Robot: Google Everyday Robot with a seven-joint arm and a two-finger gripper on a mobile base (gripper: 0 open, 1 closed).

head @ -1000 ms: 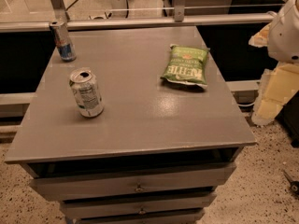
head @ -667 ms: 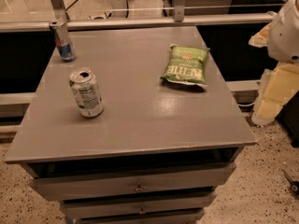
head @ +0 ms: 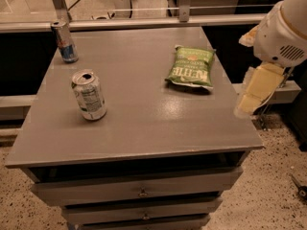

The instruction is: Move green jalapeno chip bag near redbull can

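The green jalapeno chip bag [head: 190, 67] lies flat on the right back part of the grey table [head: 144, 123], white lettering up. The redbull can [head: 64, 41], slim and blue and silver, stands upright at the far left back corner. My gripper [head: 252, 97], pale yellow under the white arm housing [head: 283, 30], hangs just off the table's right edge. It is to the right of the bag and a little nearer the front, holding nothing that shows.
A wider silver-white can [head: 89, 95] with an opened top stands upright on the left middle of the table. Drawers [head: 141, 193] run under the tabletop. A rail [head: 144, 22] runs behind the table, and speckled floor lies around it.
My gripper has swung a little to the left, closer to the table's right edge. The bag and both cans have not moved.
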